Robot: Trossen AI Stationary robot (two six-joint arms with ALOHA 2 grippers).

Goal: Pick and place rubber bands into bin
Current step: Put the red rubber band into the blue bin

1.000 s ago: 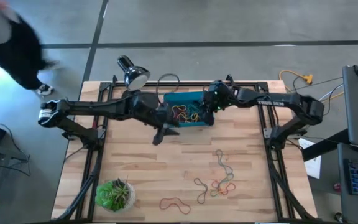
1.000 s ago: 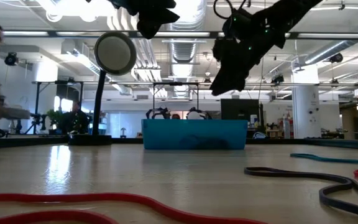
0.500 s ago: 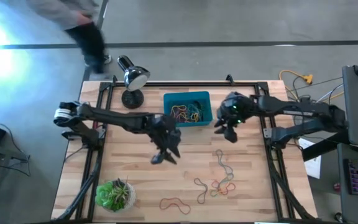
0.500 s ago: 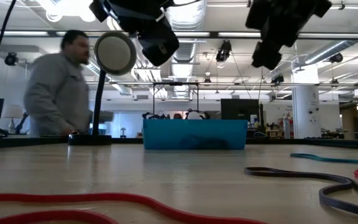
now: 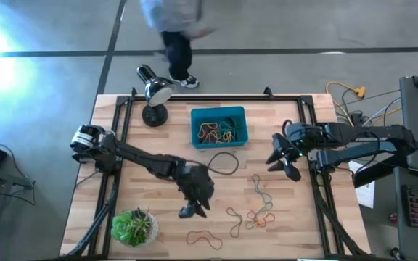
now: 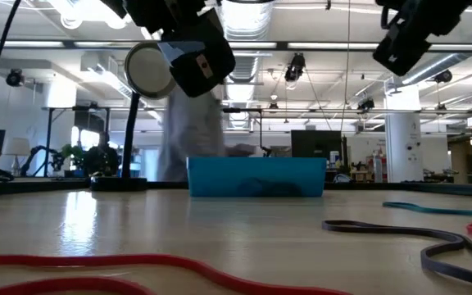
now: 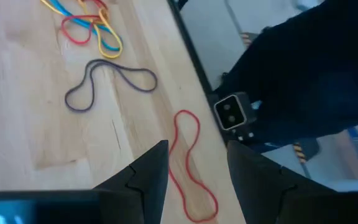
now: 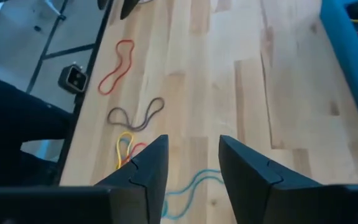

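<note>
The teal bin (image 5: 218,127) stands near the table's far edge with several coloured rubber bands (image 5: 218,133) inside. More bands lie loose toward the near edge: a red loop (image 5: 204,237), a dark one (image 5: 234,219) and a coloured tangle (image 5: 261,216). My left gripper (image 5: 189,210) hangs open above the table, left of these bands; its wrist view shows the red loop (image 7: 188,165) below the fingers. My right gripper (image 5: 281,162) is open in the air near the right edge, right of the bin.
A desk lamp (image 5: 154,93) stands at the far left corner and a potted plant (image 5: 133,226) at the near left corner. A person (image 5: 174,22) walks on the floor beyond the far edge. Bare wood lies between the bin and the loose bands.
My left gripper has swung from beside the bin toward the near edge, ending over the loose bands. My right gripper has drawn back from above the bin toward the right edge. A dark loop of my left arm's cable now shows in the air near the bin. A person has walked past behind.
</note>
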